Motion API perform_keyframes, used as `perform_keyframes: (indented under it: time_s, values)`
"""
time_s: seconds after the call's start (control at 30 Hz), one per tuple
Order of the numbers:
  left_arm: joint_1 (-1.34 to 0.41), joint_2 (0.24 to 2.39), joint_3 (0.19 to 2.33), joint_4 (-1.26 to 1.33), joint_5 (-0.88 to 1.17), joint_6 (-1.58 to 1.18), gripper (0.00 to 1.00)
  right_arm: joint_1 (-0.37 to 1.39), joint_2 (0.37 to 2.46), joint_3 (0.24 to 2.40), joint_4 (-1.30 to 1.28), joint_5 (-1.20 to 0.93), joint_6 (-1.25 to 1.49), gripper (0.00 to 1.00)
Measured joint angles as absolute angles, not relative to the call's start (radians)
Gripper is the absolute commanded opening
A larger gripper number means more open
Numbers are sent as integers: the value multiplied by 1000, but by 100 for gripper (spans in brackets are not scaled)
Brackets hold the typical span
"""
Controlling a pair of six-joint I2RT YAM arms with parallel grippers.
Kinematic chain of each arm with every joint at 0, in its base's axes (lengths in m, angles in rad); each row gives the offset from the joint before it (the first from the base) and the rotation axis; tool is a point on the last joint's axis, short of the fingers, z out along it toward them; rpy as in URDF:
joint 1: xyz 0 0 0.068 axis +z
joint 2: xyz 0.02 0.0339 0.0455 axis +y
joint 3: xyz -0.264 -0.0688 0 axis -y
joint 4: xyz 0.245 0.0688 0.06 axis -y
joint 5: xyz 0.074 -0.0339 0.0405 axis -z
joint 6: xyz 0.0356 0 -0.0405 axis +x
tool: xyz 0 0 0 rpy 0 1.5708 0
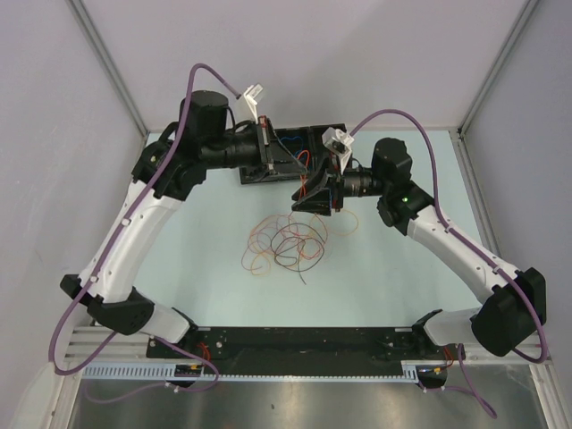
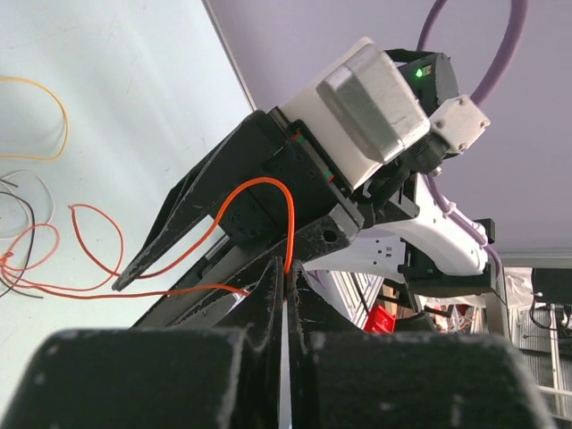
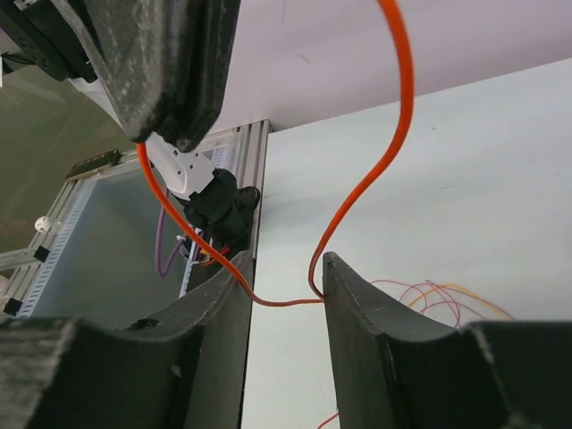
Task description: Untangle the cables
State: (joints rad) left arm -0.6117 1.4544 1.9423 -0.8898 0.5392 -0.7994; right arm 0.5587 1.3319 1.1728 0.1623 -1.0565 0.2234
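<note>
Left wrist view: the left gripper (image 2: 288, 273) is pinched fully shut on a thin orange wire (image 2: 273, 181), which arches over the other arm's black finger (image 2: 197, 214). If the arms part now, that loop could snag on the finger.

Right wrist view: the right gripper (image 3: 281, 273) stands partly open. The wire crosses the gap unclamped, so an off-line closure could miss it. This view shows the gap.

Top view: this shows the loose tangle of red, orange-yellow and black cables (image 1: 286, 239) on the pale table (image 1: 206, 268), just near of both grippers. A hard pull may tighten it.
</note>
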Motion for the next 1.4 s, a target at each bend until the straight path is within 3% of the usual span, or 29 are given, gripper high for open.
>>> perform_keyframes:
  time_s: [0.27,0.6,1.0,1.17,1.3,1.33,1.37,1.4]
  values:
    - [-605,1484,2000,-900,544,-793,0,564,1332,1173,133,-1056,207,29]
    - [-603,1503,2053,-909,551,-793,0,574,1334,1173,122,-1052,197,27]
    - [-579,1506,2076,-918,556,-793,0,588,1346,1173,101,-1028,186,0]
    - [-548,1506,2081,-929,555,-786,1,597,1346,1173,109,-1005,204,0]
    - [-505,1458,1969,-885,538,-776,14,601,1346,1173,131,-956,258,0]
    - [-487,1431,1908,-868,535,-775,21,601,1346,1173,143,-944,276,0]
    - [-463,1402,1837,-844,535,-775,41,601,1345,1173,156,-928,296,0]
    - [-438,1372,1761,-822,533,-773,50,601,1343,1173,170,-914,315,0]
